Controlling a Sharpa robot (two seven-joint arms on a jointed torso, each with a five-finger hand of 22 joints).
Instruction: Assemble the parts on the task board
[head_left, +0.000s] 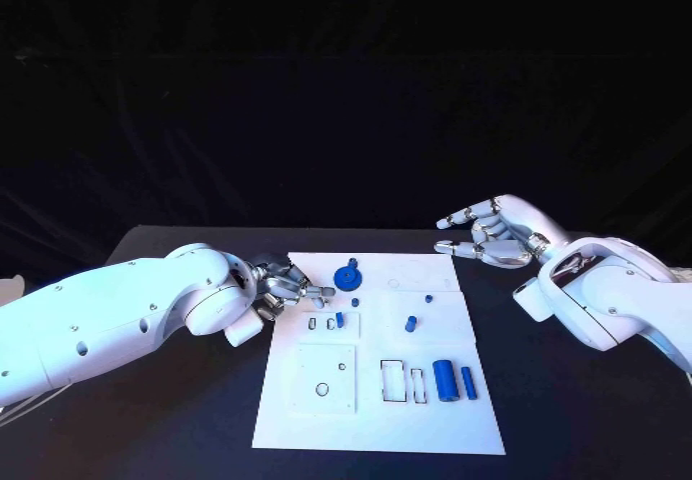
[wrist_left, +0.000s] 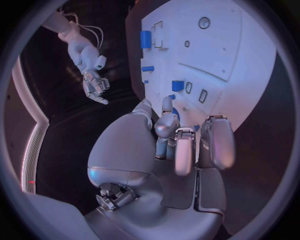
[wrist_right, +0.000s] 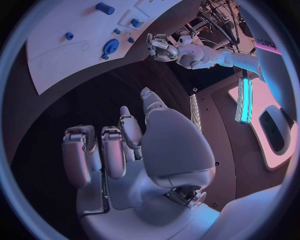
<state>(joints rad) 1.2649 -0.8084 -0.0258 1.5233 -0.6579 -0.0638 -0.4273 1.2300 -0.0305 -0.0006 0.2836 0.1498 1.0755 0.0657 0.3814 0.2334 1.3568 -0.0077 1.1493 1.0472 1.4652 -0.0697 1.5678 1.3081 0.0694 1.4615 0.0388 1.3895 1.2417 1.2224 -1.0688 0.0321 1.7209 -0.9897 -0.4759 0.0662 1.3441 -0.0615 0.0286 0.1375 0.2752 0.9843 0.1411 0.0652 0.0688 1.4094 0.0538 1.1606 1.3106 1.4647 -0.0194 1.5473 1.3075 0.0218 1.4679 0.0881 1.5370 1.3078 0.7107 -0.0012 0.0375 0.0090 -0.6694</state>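
— While the left hand (head_left: 289, 292) hangs at the task board's (head_left: 378, 420) left edge, what are its fingers (head_left: 320, 292) doing?
— Curled in together over the board; whether they pinch anything I cannot tell. A blue round part (head_left: 348, 274) lies just beyond the fingertips, and a small blue part (head_left: 339, 319) stands in a slot just beside them.
— And the right hand (head_left: 490, 238)?
— Off the board over the black tabletop (head_left: 577, 420), fingers (head_left: 459, 218) apart, holding nothing. Two blue cylinders (head_left: 454, 380) lie well away from both sets of fingers.
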